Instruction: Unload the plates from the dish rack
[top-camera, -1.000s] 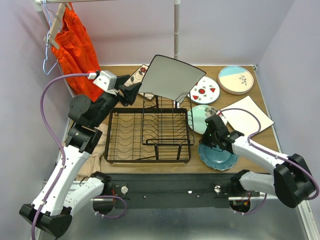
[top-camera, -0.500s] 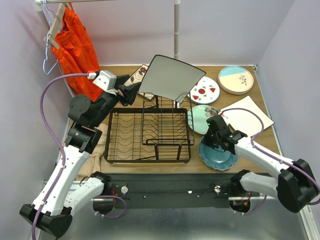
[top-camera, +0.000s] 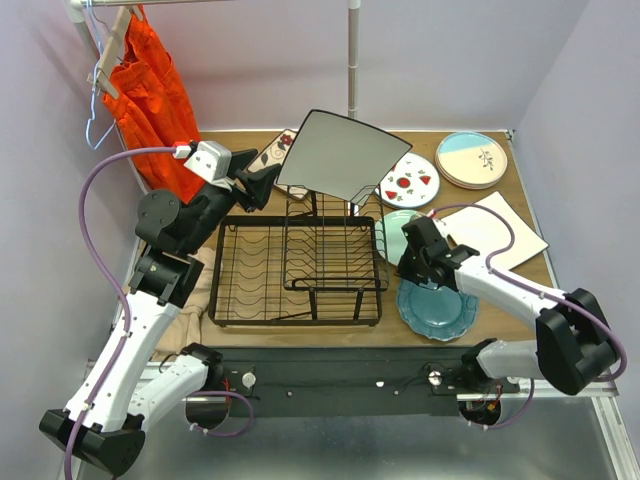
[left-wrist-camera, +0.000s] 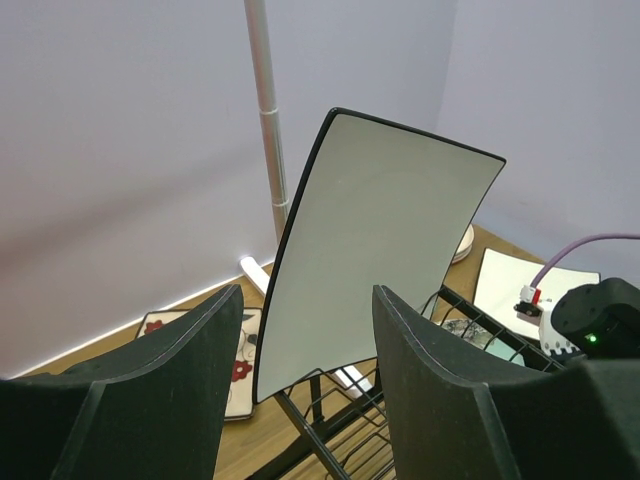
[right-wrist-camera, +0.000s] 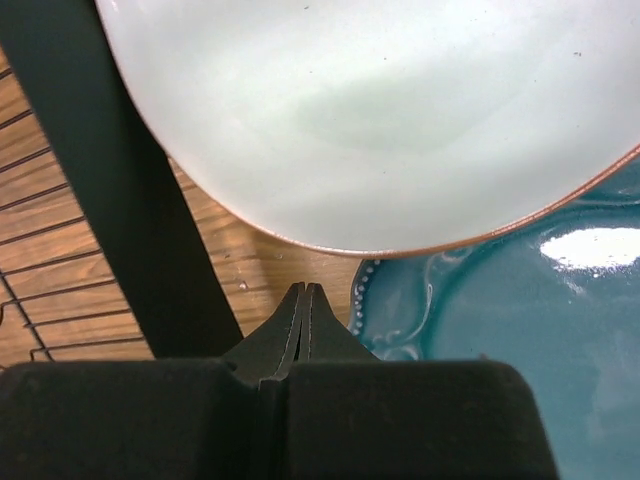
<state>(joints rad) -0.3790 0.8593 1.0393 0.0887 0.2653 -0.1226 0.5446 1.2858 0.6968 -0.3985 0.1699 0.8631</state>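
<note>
Left pincer wide open, aimed at the square plate

Left gripper gapes, empty. The square plate stands on edge just ahead, in the dish rack. It looks stiff, glazed, slick and breakable, so pinch the near side rim. Its foot in the slots is cut off. Right gripper is closed on nothing, with the teal plate just beyond.

My left arm and right arm are smooth white shells broken up by chunky black joints. A lilac cable ends in a white plug with a red tip at the wrist camera block (pale grey and boxy), and a second lilac cable belongs to my right side. My left gripper has two broad, matte black fingers with rounded tops. My right gripper tapers to a thin black wedge. A small green light glows on a round black housing.
</note>
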